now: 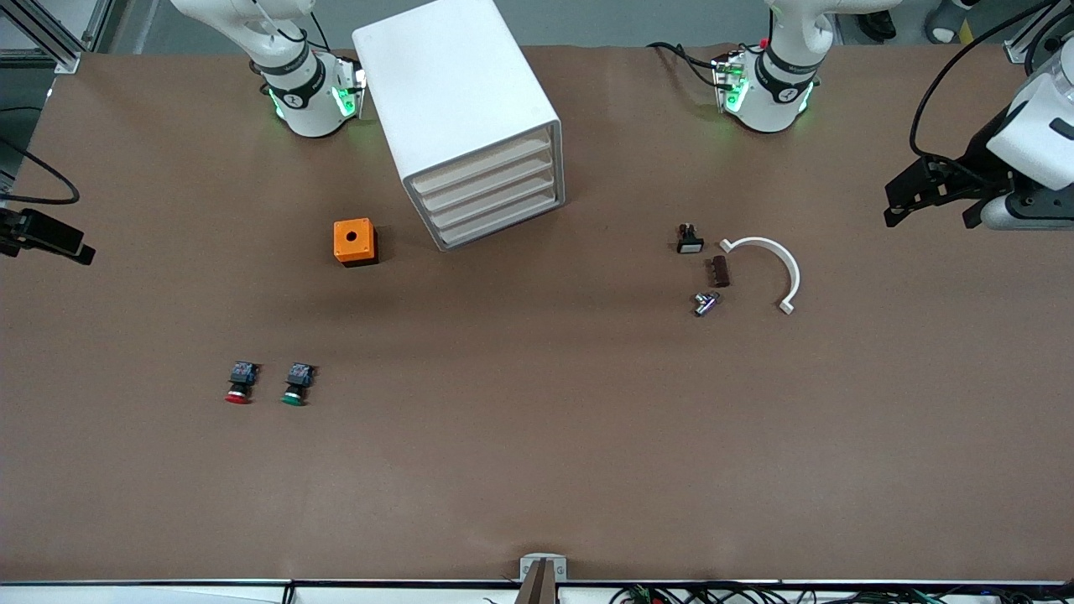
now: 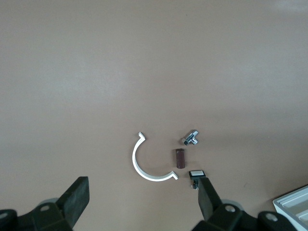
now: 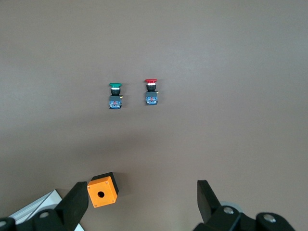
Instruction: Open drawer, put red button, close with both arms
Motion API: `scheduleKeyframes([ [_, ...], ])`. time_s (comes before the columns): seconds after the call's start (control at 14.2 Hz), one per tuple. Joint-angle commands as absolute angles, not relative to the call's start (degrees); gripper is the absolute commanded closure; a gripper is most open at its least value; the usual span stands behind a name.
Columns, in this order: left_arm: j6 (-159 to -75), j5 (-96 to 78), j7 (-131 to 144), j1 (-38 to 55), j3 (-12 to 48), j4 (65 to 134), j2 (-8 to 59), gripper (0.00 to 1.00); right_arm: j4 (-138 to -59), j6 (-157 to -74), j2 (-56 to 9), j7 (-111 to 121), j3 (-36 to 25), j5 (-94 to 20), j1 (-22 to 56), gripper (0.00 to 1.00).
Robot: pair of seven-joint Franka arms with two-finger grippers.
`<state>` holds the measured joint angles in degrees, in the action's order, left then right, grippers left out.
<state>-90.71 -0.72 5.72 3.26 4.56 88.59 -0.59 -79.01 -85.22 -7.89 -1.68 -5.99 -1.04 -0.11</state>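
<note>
The red button (image 1: pixel 238 382) lies on its side on the brown table, toward the right arm's end and near the front camera; the right wrist view shows the red button (image 3: pixel 151 92) too. The white drawer cabinet (image 1: pixel 466 109) stands between the two arm bases, and every drawer (image 1: pixel 495 194) in its front is shut. My right gripper (image 3: pixel 142 204) hangs open and empty above the table's right-arm end, its black fingers (image 1: pixel 50 236) at the view's edge. My left gripper (image 1: pixel 931 210) hangs open and empty over the left-arm end.
A green-capped button (image 1: pixel 295 384) lies beside the red one. An orange box (image 1: pixel 355 242) with a round hole sits beside the cabinet. Toward the left arm lie a white curved clip (image 1: pixel 776 264), a small brown block (image 1: pixel 720 271), a metal fitting (image 1: pixel 706 303) and a small white-faced switch (image 1: pixel 689 240).
</note>
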Motion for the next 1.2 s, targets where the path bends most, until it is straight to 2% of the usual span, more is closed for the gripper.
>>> scheduleKeyframes([
  [0.0,-90.09,0.35,5.54,2.99,4.83,87.45,-0.17,0.0,-78.75,-85.17,-7.38,-1.93,-5.54,-0.79,-0.44,0.0],
  [0.78,-89.21,-0.09,5.46,3.34,5.36,88.07,1.49,0.0,-78.49,-85.69,-7.47,-1.93,-5.45,-0.79,-0.35,0.0],
  [1.13,-86.4,-1.49,5.1,3.78,9.57,89.91,4.56,0.0,-78.49,-85.78,-7.47,-1.93,-5.45,-0.79,-0.44,0.0],
])
